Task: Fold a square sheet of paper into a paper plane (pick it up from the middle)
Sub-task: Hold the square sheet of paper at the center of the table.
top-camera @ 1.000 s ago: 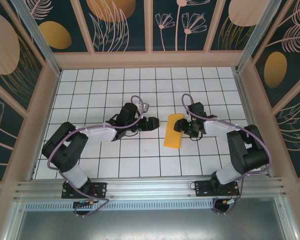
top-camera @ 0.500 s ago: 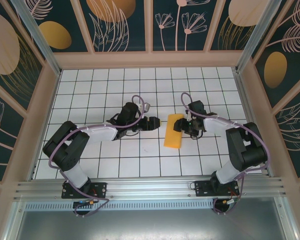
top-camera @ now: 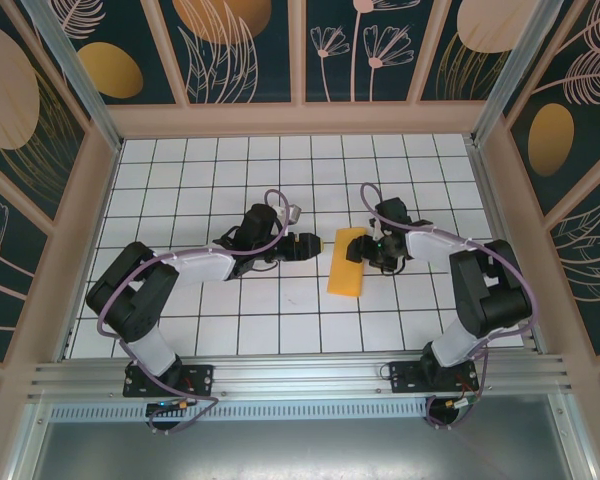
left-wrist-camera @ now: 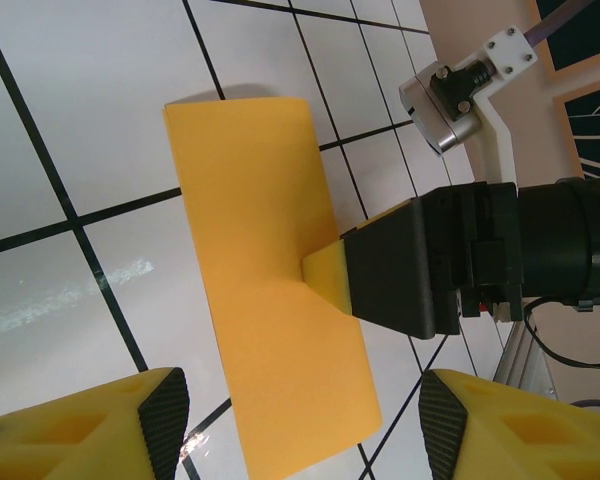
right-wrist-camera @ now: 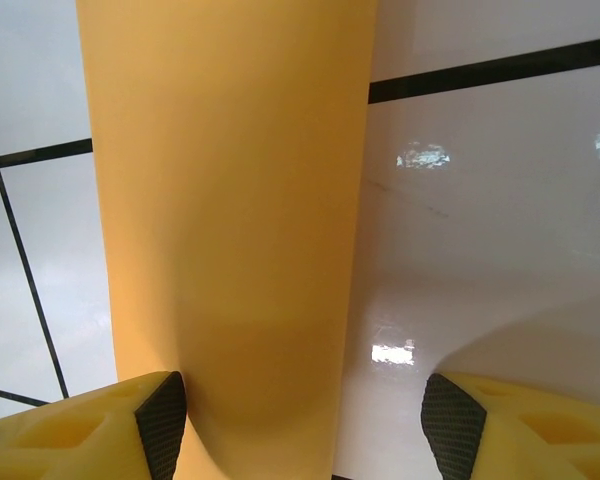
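The folded square sheet of paper point(top-camera: 347, 262) lies near the middle of the table point(top-camera: 180, 300), right gripper point(top-camera: 365, 250) spread at its right edge, left gripper point(top-camera: 318, 243) spread just off its left, so a careless nudge could slide it or skew the crease.

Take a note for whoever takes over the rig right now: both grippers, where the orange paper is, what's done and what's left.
left gripper: open, empty, aimed at the paper's left edge from close by.
right gripper: open, low at the paper's right edge, one fingertip on that edge.
square sheet of paper: lies flat on the table between the arms, as a long narrow rectangle, apparently folded in half.
Done: seemingly the first fold.
Left: nose and wing folds; no paper plane yet.
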{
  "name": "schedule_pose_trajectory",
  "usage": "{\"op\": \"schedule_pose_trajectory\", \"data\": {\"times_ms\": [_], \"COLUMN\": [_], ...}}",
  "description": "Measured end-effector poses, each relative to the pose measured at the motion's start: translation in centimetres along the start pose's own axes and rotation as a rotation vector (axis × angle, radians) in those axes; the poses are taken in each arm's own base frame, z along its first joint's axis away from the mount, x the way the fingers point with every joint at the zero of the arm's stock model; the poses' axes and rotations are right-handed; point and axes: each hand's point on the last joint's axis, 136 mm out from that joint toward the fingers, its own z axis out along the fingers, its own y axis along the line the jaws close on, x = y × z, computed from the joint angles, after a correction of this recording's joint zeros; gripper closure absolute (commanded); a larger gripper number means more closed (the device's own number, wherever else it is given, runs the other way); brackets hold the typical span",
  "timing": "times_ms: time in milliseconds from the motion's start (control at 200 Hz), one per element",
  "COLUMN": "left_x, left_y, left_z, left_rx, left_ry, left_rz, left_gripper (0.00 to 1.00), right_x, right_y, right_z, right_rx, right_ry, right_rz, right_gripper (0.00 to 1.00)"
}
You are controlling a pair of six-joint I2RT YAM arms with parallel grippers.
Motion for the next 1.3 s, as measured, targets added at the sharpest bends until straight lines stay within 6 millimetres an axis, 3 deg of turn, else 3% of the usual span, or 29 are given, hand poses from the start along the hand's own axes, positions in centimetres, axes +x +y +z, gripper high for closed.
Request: {"op": "schedule_pose_trajectory", "data": {"times_ms": [455, 826, 1046, 1301], "left_x": [0.3, -0.3, 0.3, 1.4], "left_y": [0.6, 0.4, 0.9, 1.8], "left_z": [0.8, 3.5, 5.6, 7.4], "left_rx": [-0.030, -0.143, -0.189, -0.216], "left_ry": [0.028, 0.073, 0.119, 0.167], "left_rz": [-0.013, 0.024, 0.029, 0.015], "left_gripper": [0.42, 0.68, 0.91, 0.93], "right_x": [0.0, 0.1, 0.1, 0.1], "right_y": [-0.2, -0.4, -0.4, -0.4], "right_z": [0.4, 0.5, 0.6, 0.6], "right_rx": [0.044, 0.080, 0.081, 0.082], "right_ry": [0.044, 0.051, 0.050, 0.050], "right_rz": [0.001, -0.008, -0.009, -0.005], "right_gripper": [0.31, 0.31, 0.30, 0.30]}}
